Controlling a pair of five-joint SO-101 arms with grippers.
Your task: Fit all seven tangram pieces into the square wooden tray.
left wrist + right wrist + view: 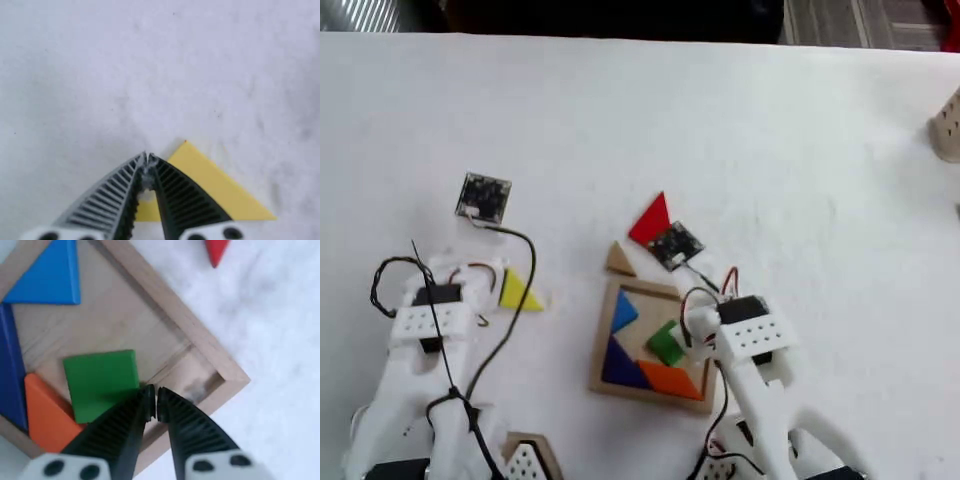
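White surface: left hand closed, empty, over yellow triangle piece; right hand closed, empty, beside green square piece in square wooden tray.

The gripper has its jaws pinched together, tips pretty much touching. It sits right over the edge of a yellow triangle, which lies flat on the white table, partly hidden by the fingers.

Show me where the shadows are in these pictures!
High view: a faint shadow lies right beside the yellow triangle on the white table. Left wrist view: the table looks greyer close to the hand. Right wrist view: a thin dark shadow runs inside the rim of the wooden tray.
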